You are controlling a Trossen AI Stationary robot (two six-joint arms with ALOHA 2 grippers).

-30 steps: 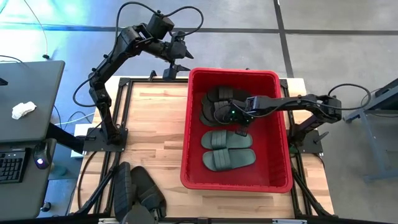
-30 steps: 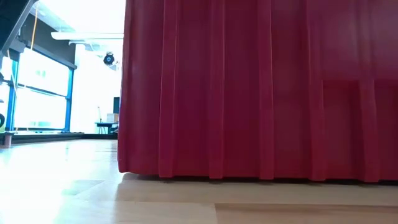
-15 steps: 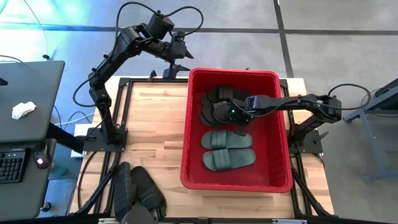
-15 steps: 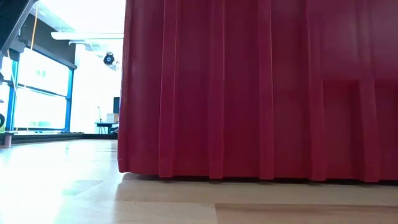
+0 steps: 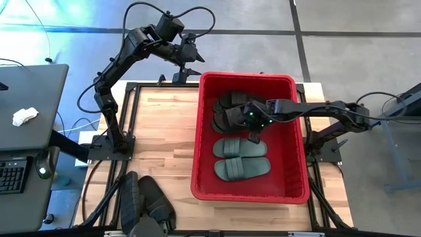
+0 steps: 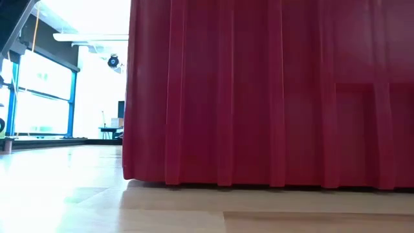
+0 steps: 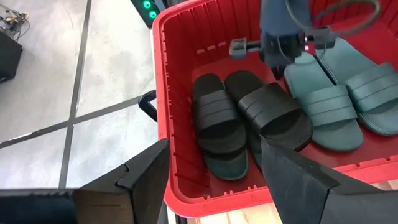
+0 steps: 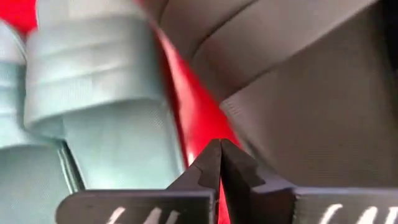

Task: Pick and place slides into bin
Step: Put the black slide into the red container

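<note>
Right gripper (image 5: 253, 122) hangs inside the bin (image 5: 296, 138) at centre frame in the high view, its long dark arm stretched almost flat in from the right edge; the fingers are pressed together with nothing between them, and in the right wrist view the two tips (image 8: 219, 163) meet in a point over the red floor between a green slide and a dark one. Left gripper (image 5: 192, 64) is held high at upper left of centre, beyond the bin's far rim, on an arm that rises from its base at the table's left side and bends over; its fingers (image 7: 146, 177) stand apart around empty air.

The bin fills the right half of the wooden table (image 5: 158, 131). Seen from above, two green slides (image 5: 241, 158) lie side by side in its middle, and black slides (image 5: 227, 112) crowd just above them, partly under the right gripper. The left wrist view makes that group plainer: two black slides (image 7: 249, 112) on top with a dark green one poking out beneath. The low view gives mostly the bin's ribbed red wall (image 6: 272, 90) and bare tabletop. More dark slides (image 5: 145, 204) lie at the lower left of the high view, on the table.
</note>
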